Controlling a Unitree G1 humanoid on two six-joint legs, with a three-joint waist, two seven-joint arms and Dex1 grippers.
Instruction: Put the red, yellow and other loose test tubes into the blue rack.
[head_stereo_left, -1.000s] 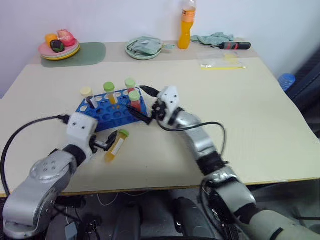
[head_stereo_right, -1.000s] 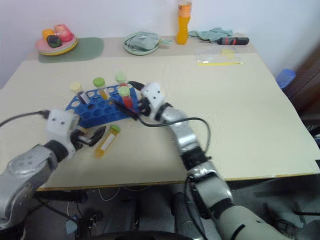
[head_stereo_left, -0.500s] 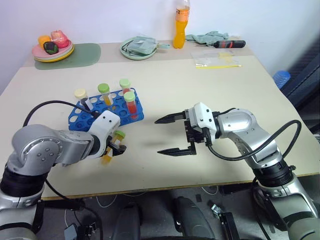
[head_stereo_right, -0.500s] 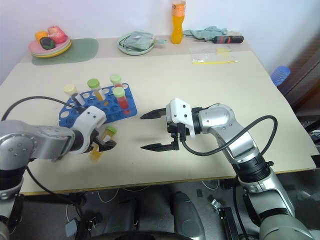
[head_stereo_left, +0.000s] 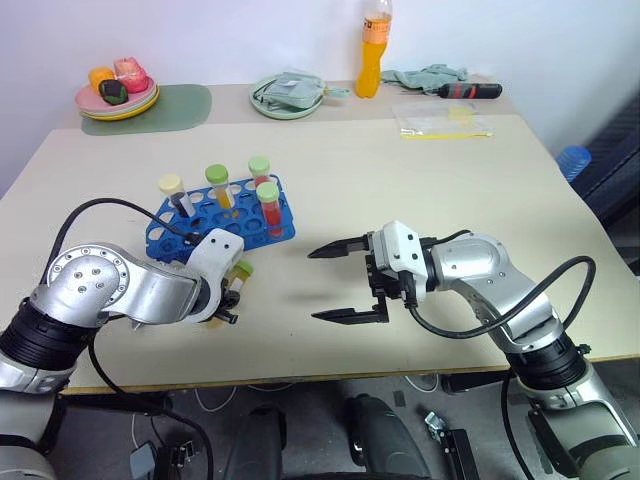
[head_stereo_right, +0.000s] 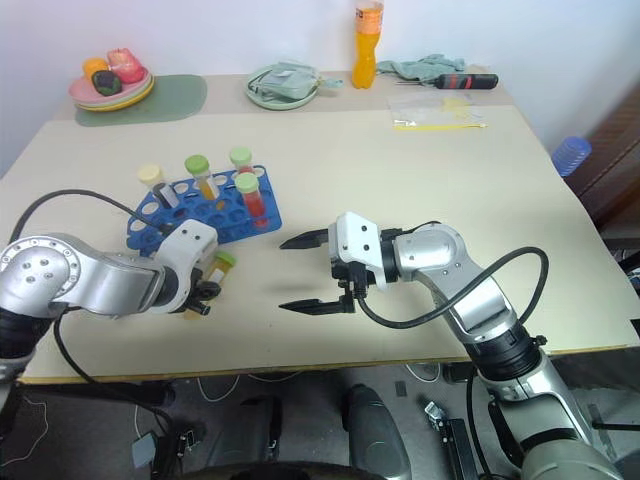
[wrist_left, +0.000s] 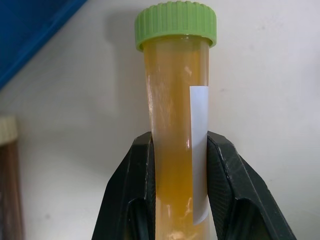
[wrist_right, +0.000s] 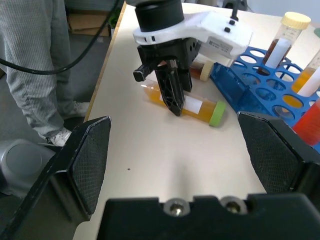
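Left gripper (wrist_left: 177, 165) is clamped across the yellow tube (wrist_left: 176, 115) lying on the table — lower left of the head view, just below the blue rack (head_stereo_left: 215, 215). The tube's long axis points cap-first toward the rack, so lifting upright comes next, I'd say. Right gripper (head_stereo_left: 335, 283) hangs wide open and empty at centre — farther away.

Rack (head_stereo_left: 215, 222) was bright blue. Tubes standing in it: cream cap (head_stereo_left: 171, 184) far left, green caps on the rest – yellow and red liquid. Lying tube (wrist_left: 178, 145) had yellow liquid, green cap, white label; a maroon tube (wrist_left: 10, 185) with cream cap lay beside it. Gripper fingers (wrist_left: 134, 185) black, wrist housings white. Table (head_stereo_left: 420, 190) beige. Far bottle (head_stereo_left: 373, 50) orange, far-left plate (head_stereo_left: 120, 105) yellow on a green mat.
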